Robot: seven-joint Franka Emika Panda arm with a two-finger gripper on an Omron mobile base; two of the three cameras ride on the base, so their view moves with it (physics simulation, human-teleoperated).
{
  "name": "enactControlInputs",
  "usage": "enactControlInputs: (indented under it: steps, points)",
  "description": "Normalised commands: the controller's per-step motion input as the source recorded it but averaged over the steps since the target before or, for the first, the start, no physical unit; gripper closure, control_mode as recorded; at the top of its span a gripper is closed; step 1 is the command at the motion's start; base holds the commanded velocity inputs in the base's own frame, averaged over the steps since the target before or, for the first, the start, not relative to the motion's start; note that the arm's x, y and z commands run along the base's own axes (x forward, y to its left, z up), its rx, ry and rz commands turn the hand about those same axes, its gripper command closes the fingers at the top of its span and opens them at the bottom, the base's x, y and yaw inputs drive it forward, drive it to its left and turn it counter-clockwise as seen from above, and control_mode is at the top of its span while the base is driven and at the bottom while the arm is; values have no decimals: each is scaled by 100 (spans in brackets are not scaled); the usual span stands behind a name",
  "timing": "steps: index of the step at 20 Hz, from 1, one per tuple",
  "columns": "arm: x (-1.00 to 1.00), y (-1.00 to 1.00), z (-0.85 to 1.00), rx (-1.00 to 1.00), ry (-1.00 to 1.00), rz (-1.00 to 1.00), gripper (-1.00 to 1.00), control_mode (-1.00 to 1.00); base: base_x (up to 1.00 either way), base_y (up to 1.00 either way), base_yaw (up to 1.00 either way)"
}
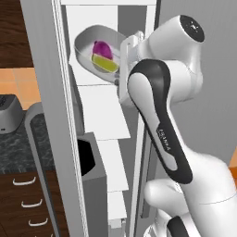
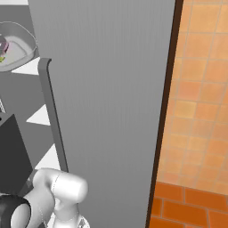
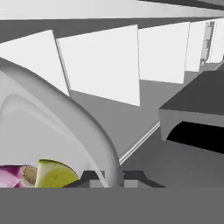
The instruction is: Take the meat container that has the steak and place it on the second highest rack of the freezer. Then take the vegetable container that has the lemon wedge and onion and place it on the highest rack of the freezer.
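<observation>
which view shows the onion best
The left base view: the onion sits whole and purple in the container, above the lemon wedge. The hand view catches a cropped sliver at its lower left. The right base view gives a tiny edge glimpse.

The arm's (image 1: 162, 134) dark link reads "FRANKA".

Dark wood drawers (image 1: 30, 203) sit low on the left. A speckled counter (image 1: 14, 150) runs above them. Orange tiles (image 2: 200, 111) cover the floor.
</observation>
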Motion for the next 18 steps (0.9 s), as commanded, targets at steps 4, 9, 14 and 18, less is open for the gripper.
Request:
enactControlInputs:
  steps: [4,9,14,18]
  points:
    - [96,20,0,0,0,-4,100,-100,0,0,0]
    - [87,6,0,0,0,-2,100,-100,0,0,0]
    - [69,7,-5,-1,0,0,100,-100,0,0,0]
    - [58,4,-27,-5,0,0,100,-100,0,0,0]
